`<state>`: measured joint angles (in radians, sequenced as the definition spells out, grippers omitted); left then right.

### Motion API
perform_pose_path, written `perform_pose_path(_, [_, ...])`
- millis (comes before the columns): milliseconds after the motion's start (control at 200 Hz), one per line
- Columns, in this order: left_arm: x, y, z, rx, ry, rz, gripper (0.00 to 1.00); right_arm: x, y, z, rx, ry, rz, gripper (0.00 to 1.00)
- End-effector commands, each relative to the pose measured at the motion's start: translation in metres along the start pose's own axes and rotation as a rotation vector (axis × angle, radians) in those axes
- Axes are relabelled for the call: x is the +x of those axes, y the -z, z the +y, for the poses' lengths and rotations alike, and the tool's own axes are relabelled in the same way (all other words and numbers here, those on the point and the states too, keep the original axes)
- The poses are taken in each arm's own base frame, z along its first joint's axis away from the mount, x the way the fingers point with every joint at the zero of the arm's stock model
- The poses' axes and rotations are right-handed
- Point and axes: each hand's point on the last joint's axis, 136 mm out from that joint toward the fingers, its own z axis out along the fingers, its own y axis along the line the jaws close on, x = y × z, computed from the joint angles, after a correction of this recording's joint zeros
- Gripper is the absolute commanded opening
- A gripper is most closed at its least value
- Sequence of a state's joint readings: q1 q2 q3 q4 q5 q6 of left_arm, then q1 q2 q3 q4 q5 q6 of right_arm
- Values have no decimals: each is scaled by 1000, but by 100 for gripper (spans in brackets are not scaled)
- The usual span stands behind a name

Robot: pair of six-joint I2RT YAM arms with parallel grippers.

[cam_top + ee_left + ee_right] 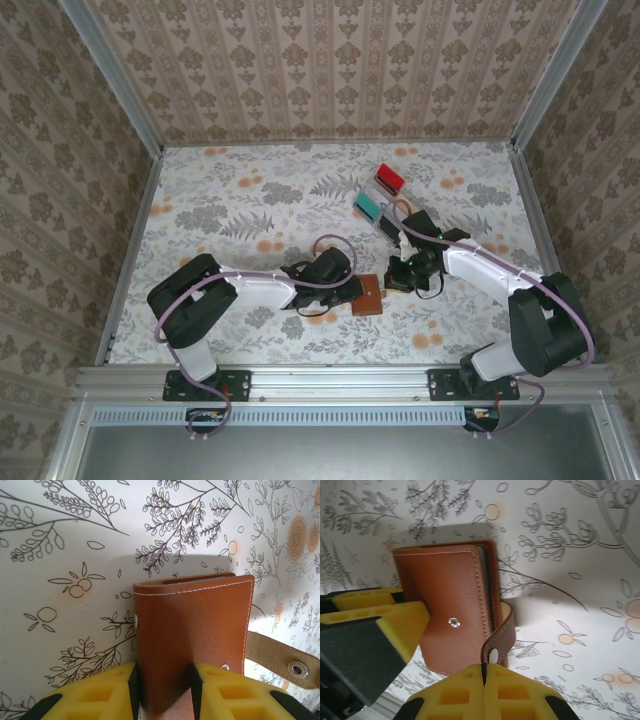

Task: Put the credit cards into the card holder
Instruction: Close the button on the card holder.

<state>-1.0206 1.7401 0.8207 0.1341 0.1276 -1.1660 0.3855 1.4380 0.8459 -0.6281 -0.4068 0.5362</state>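
Observation:
The card holder (pixel 368 296) is a brown leather wallet lying closed on the floral table, just in front of the middle. My left gripper (pixel 162 690) is part open at its near edge, one yellow pad on each side (pixel 350 292). From the right, my right gripper (pixel 484 672) is shut, its pads just by the tip of the clasp tab (pixel 499 642), which curls up off the table beside the wallet (pixel 450 605). A thin grey-blue edge (pixel 483 580) shows between the covers. The credit cards are hidden. The left gripper's pad (pixel 395 625) appears in the right wrist view.
A clear slotted rack (pixel 385 195) with red and green pieces lies behind the right arm. Metal frame rails and patterned walls enclose the table (pixel 250 200) on three sides.

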Motion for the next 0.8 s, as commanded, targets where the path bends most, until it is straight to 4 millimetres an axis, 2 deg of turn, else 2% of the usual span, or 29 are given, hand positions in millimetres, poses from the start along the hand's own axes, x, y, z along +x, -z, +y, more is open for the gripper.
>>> perform_pose_path(0, [4,-5,0,-18,-16,23,33,7,-4,12,-55,-6,31,0])
perform_pose_path(510, [5,-6,-1,-14,-14,27,33,6,-28,28,-42,14,69,0])
perform_pose_path(795, [5,-6,0,-14,-16,25,32,3,-29,33,-46,8,66,0])
